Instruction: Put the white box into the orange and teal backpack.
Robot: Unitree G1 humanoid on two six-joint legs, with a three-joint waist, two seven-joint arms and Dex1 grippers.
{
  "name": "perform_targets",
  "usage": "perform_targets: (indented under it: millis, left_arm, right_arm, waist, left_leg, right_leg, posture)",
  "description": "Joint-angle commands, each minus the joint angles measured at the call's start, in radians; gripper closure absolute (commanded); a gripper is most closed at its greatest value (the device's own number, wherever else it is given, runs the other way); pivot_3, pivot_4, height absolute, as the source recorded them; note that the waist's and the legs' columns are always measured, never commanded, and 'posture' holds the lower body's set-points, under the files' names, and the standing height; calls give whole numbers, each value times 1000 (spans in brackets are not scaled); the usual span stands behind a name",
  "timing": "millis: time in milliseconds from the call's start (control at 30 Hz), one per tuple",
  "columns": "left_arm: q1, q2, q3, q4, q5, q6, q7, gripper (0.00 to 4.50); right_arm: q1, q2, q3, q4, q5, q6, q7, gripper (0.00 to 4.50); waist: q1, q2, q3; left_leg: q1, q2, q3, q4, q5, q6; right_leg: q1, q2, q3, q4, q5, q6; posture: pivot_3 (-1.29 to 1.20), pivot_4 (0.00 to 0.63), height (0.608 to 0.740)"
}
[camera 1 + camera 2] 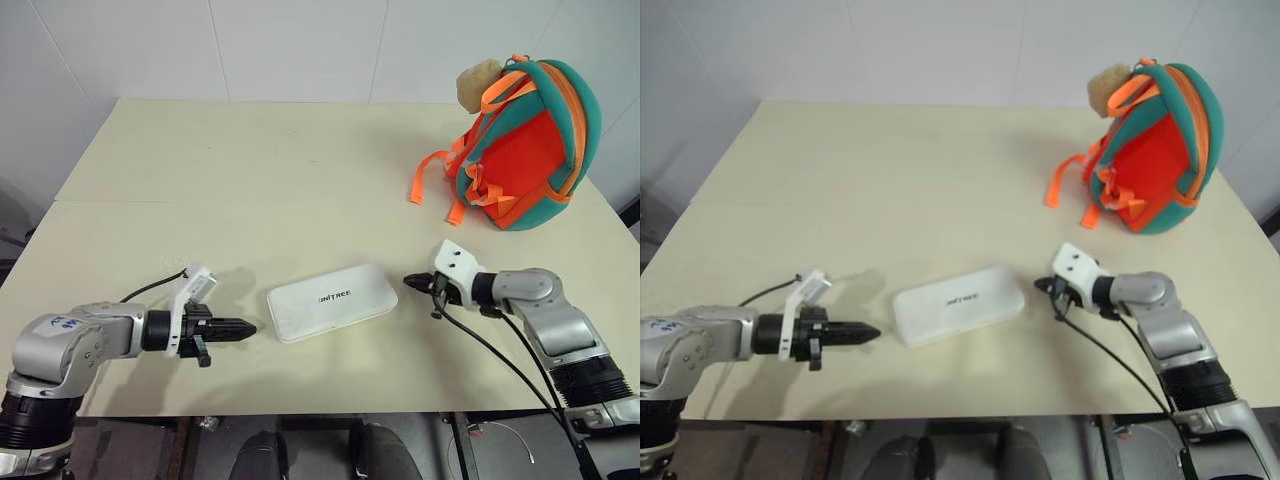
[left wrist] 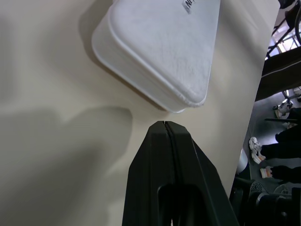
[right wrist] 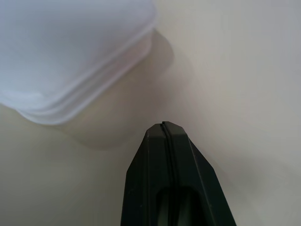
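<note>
The white box lies flat near the front middle of the table, its dark lettering facing up. My left gripper is shut and empty, its tip a short gap from the box's left end. From the other side my right gripper points at the box's right end, shut and empty too, just short of it. At the far right of the table the orange and teal backpack stands upright, a beige plush charm on top and orange straps trailing to its left.
The beige table runs back to a white wall. Its front edge runs beneath both arms. A black cable hangs from my right wrist. In the left wrist view, people's shoes stand on the floor beyond the table edge.
</note>
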Motion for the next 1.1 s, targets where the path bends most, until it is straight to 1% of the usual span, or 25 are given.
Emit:
perform_targets:
  millis: [33, 200, 467, 633, 1100]
  left_arm:
    - [-19, -21, -28, 17, 12, -42, 17, 4500]
    - [-56, -59, -53, 56, 22, -78, 41, 4500]
    - [-84, -81, -77, 81, 34, -106, 45, 4500]
    - [-108, -99, -90, 101, 44, -120, 50, 4500]
    - [-191, -92, -109, 173, 101, -179, 7, 4500]
  right_arm:
    - [8, 3, -8, -86, 15, 31, 7, 4380]
    - [23, 7, 5, -170, 37, 87, 32, 4380]
    - [44, 14, 35, -220, 41, 117, 51, 4380]
    - [23, 55, 53, -222, 30, 119, 36, 4380]
    - [25, 95, 75, -268, 19, 148, 44, 4380]
  waist:
    - [0, 0, 0]
    - [1, 0, 0]
    - [1, 0, 0]
    - [1, 0, 0]
    - [0, 0, 0]
  left_leg:
    - [0, 0, 0, 0, 0, 0]
    - [0, -2, 0, -1, 0, 0]
    - [0, -3, 0, -2, 0, 0]
    - [0, -3, 0, -1, 0, 0]
    - [1, -3, 0, -4, 1, 0]
  right_leg:
    - [0, 0, 0, 0, 0, 0]
    - [0, 0, 0, 0, 0, 0]
    - [0, 0, 0, 0, 0, 0]
    - [0, 0, 0, 0, 0, 0]
    - [0, 1, -1, 0, 0, 0]
  posture:
    - [0, 150, 740]
    - [0, 150, 740]
    - [0, 150, 740]
    - [0, 150, 740]
    - [0, 150, 740]
